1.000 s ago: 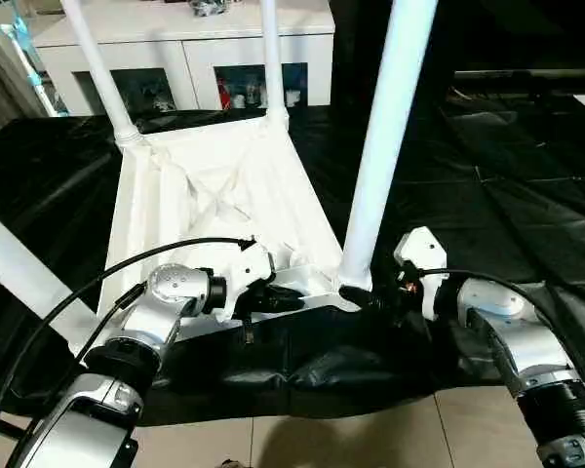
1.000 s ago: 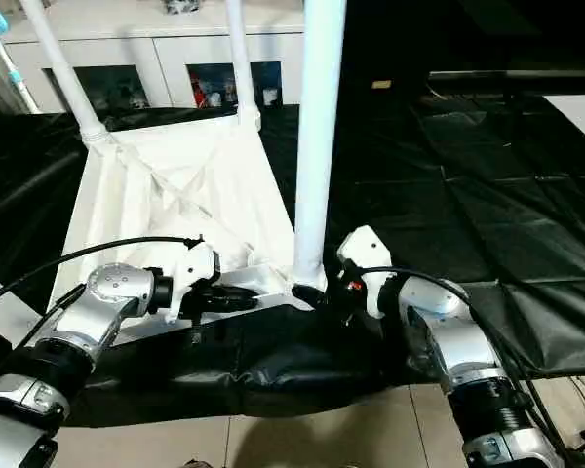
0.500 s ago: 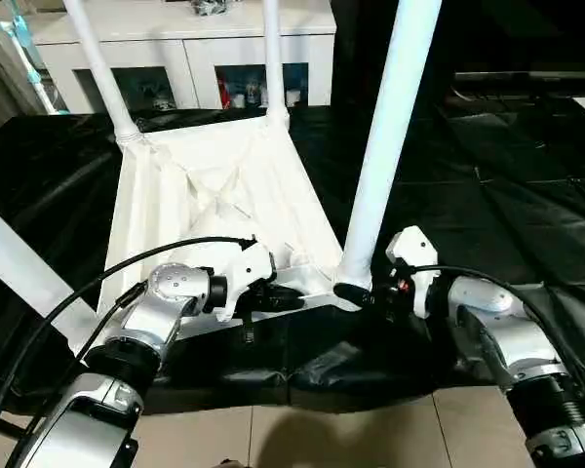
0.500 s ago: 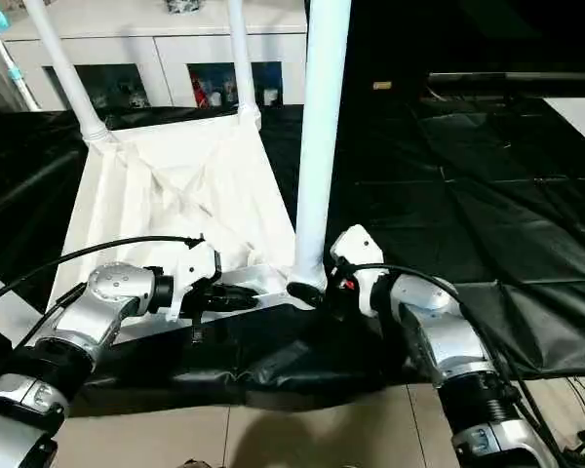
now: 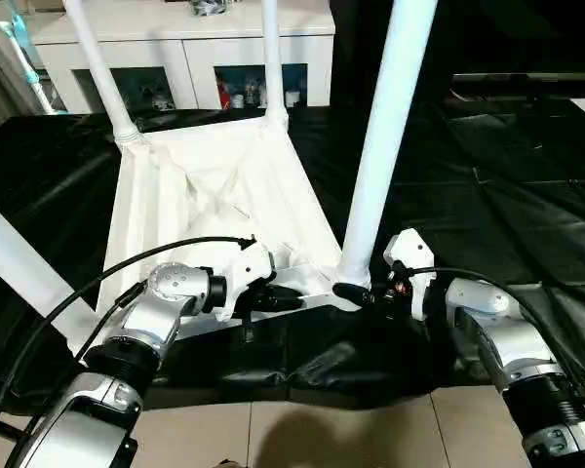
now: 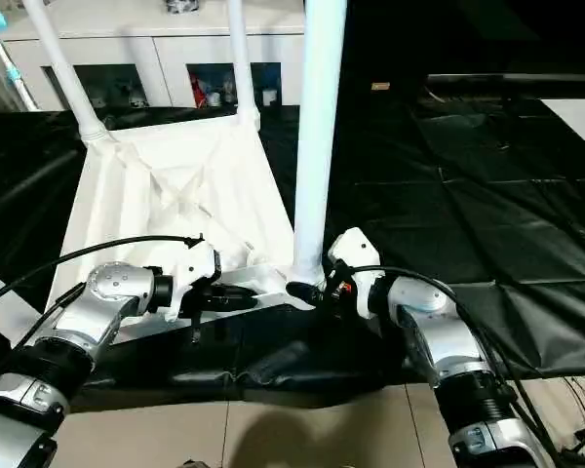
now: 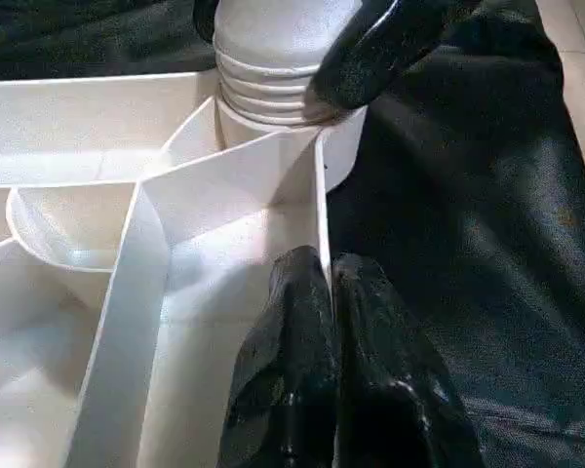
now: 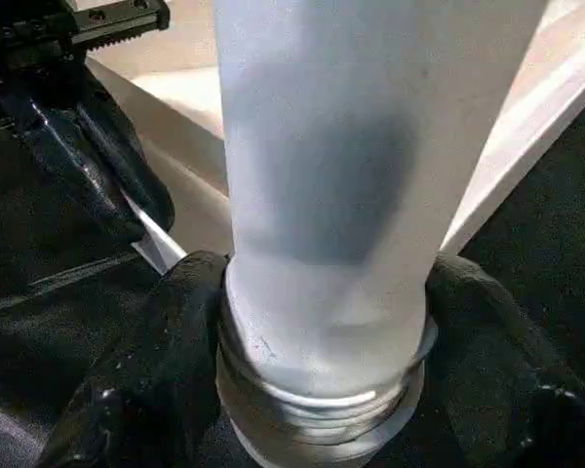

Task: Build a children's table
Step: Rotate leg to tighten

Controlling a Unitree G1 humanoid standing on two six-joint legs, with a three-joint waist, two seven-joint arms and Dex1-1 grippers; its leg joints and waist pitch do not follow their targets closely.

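The children's table [image 5: 214, 195] lies upside down on the black-covered work table [image 5: 487, 195], its white ribbed underside facing up inside a raised rim, with rounded sockets at the corners. From the robot's seat it fills the span from about ten to twelve o'clock. Two white tube legs stand in the far sockets: the far left leg [image 5: 97, 68] at eleven o'clock and the far right leg [image 5: 272, 58] near twelve. A third, the near right leg [image 5: 380, 146], rises upright from the near right socket at about one o'clock. Another white tube [image 5: 19, 273] crosses the picture at nine o'clock.

The left gripper [image 5: 288, 300] has its fingers pressed together, pinching the near rim. The left wrist view adds what the head views hide: the rim wall [image 7: 317, 224] runs between the two black fingers [image 7: 283, 390], and the inner ribs meet a curved pocket. The right gripper [image 6: 307, 291] sits at the leg's foot. The right wrist view shows the threaded rings at the leg's base [image 8: 317, 390] with a black finger [image 8: 146, 380] against each side
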